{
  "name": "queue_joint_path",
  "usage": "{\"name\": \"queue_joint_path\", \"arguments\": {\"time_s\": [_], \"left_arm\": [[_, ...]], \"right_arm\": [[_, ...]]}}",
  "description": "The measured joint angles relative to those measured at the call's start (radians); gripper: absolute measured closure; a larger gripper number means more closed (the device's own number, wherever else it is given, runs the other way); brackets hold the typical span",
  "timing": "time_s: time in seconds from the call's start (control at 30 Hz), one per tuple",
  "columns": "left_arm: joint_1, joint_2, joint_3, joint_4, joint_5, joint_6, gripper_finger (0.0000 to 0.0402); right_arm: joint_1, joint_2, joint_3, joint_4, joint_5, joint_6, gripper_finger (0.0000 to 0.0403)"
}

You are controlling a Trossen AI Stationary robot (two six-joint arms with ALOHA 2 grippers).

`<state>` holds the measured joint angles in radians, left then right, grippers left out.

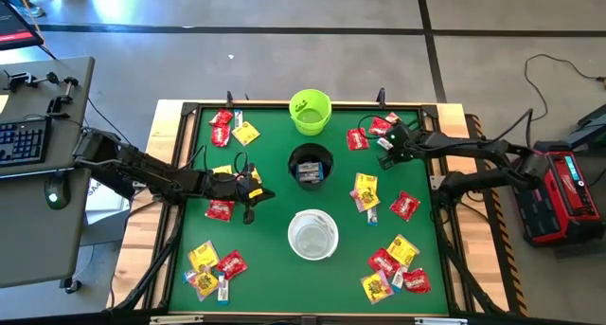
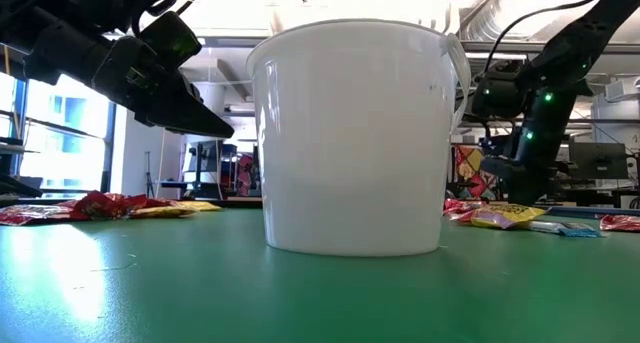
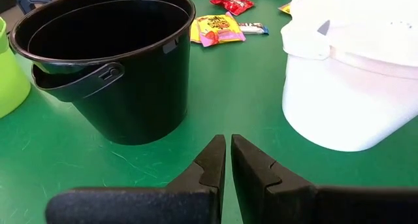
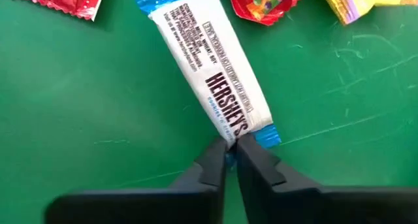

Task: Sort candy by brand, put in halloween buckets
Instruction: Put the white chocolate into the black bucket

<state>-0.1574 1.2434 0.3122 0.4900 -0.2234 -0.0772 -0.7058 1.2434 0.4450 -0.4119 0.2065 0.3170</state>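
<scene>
Your right gripper (image 4: 230, 145) is pinching, with its fingers closed, the crimped end of a white and blue candy bar (image 4: 209, 77). The bar is lying flat on the green worktop (image 4: 98, 119), stretching straight ahead of the fingers, with red packets (image 4: 268, 2) just beyond it. I judge the bar is light and a little stiff inside, but the wrapper is thin and slippery, so this end grip may be slipping or letting the bar swing; taking the middle is safer. Your left gripper (image 3: 228, 152) is waiting shut and empty, with the black bucket (image 3: 104, 61) and the white bucket (image 3: 353, 74) ahead.
</scene>
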Motion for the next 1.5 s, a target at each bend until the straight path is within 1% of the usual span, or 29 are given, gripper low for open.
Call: {"name": "queue_joint_path", "arguments": {"time_s": [0.13,0.3,0.5,0.73,0.93,1.17,1.27,1.5], "left_arm": [[0.0,0.0,0.0,0.0,0.0,0.0,0.0385],[0.0,0.0,0.0,0.0,0.0,0.0,0.0385],[0.0,0.0,0.0,0.0,0.0,0.0,0.0385],[0.0,0.0,0.0,0.0,0.0,-0.001,0.0385],[0.0,0.0,0.0,0.0,0.0,-0.001,0.0385],[0.0,0.0,0.0,0.0,0.0,-0.001,0.0385],[0.0,0.0,0.0,0.0,0.0,-0.001,0.0385],[0.0,0.0,0.0,0.0,0.0,-0.004,0.0385]], "right_arm": [[0.0,-0.007,-0.001,-0.002,-0.003,-0.001,0.0393],[0.042,-0.046,-0.005,-0.001,0.008,0.02,0.0401],[0.135,-0.121,-0.005,0.027,0.005,0.067,0.0403],[0.267,-0.201,-0.003,0.086,0.032,0.125,0.0403],[0.377,-0.237,-0.003,0.166,0.085,0.155,0.0403],[0.491,-0.237,-0.003,0.282,0.172,0.155,0.0403],[0.525,-0.237,-0.002,0.309,0.208,0.153,0.0403],[0.563,-0.237,-0.002,0.302,0.231,0.154,0.0403]]}}
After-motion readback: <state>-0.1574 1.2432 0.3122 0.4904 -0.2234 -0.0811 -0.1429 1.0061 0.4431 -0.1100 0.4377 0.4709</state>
